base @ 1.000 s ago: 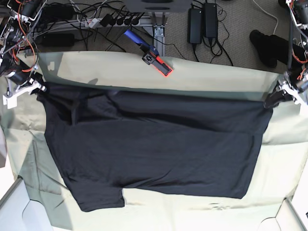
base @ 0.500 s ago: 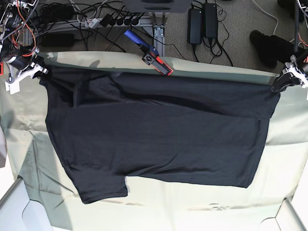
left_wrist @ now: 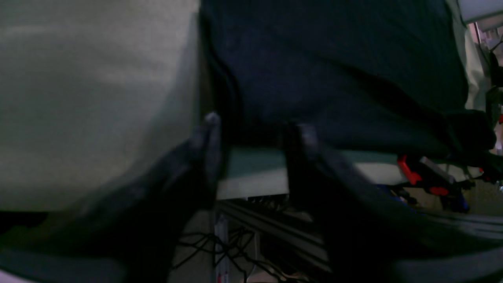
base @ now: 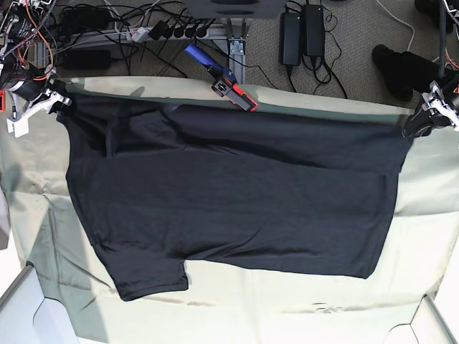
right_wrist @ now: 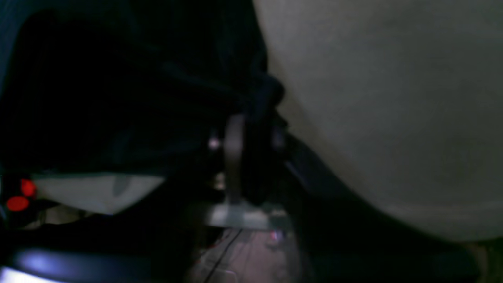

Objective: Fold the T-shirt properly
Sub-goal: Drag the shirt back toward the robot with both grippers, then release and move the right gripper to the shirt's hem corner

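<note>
The T-shirt (base: 229, 201) lies spread over most of the green cloth (base: 430, 215), with one sleeve toward the near left. Its far edge is held only at the far left corner. The right gripper (base: 54, 102) is closed on the far left corner of the shirt, and the left gripper (base: 416, 127) is letting go of the far right corner.

The step in hand seems to be letting go of the far edge after pulling the shirt flat. To do it well, I think both grippers should open wide before they move away, because a caught edge could drag the whole shirt off its place. In a later fold, both corners should travel toward the near side together, so that the fold line stays parallel to the table edge. The red and blue clamp (base: 233, 89) sits just beside the far edge, and the fabric could catch on it.

The overhead view shows the whole shape and the wrinkles, but the grippers are small there. The left wrist view shows dark fabric (left_wrist: 334, 70) running between the two fingers (left_wrist: 208, 149). The right wrist view shows fabric (right_wrist: 259, 94) bunched at the fingertip; it is very dark, so the details are unclear.
</note>
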`<state>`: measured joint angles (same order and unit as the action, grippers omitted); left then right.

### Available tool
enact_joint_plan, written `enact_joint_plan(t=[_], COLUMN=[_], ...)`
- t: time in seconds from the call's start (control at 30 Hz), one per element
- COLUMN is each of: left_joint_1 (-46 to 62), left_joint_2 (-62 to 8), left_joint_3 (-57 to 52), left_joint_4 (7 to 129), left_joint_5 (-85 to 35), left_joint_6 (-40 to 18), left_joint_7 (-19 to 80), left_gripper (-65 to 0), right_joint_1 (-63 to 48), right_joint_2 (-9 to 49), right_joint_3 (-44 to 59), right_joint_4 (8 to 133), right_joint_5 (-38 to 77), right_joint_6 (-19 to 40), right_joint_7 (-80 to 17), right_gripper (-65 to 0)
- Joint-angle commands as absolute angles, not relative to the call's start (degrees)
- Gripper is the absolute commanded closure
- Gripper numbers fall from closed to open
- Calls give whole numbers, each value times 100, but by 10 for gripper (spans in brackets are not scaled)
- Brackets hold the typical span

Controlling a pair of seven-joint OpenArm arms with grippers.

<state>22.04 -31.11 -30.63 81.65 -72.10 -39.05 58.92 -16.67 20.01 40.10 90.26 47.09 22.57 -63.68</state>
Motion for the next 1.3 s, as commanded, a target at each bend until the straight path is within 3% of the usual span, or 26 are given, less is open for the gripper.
enact_joint_plan(t=[0.0, 0.07, 0.1, 0.37, 0.67, 0.9, 1.27], left_joint_1=[2193, 2191, 2191, 2167, 1546, 884, 862], left_joint_2=[-3253, -3253, -3253, -3415, -3481, -3479, -3479], left_joint_3=[-3190, -3393, -3544, -4128, -3898, -2814, -2766], left_joint_4=[8254, 8256, 8259, 8353, 8353, 8353, 8353], left_joint_5=[-7354, -7411, -7426, -7439, -7028, -6484, -6486], left_joint_6=[-4000, -4000, -4000, -4000, -4000, -4000, -4000], left_joint_7=[5793, 5791, 5793, 5767, 5430, 5251, 5304], left_gripper=[-304, -304, -303, -303, -303, -303, -303], right_joint_1=[-1669, -1669, -1669, -1441, -108, 1638, 3286], right_joint_2=[2128, 2130, 2130, 2425, 2696, 2681, 2646], right_joint_3=[4064, 4064, 4064, 4246, 4206, 3336, 1859], right_joint_4=[9120, 9120, 9120, 9238, 9045, 7376, 4445], right_joint_5=[4759, 4759, 4759, 4759, 4351, 3688, 3181], right_joint_6=[2685, 2685, 2685, 2681, 2685, 2683, 2685], right_joint_7=[-6298, -6300, -6300, -6278, -5878, -5231, -4348], right_gripper=[-250, -345, -351, -351, -351, -351, -351])
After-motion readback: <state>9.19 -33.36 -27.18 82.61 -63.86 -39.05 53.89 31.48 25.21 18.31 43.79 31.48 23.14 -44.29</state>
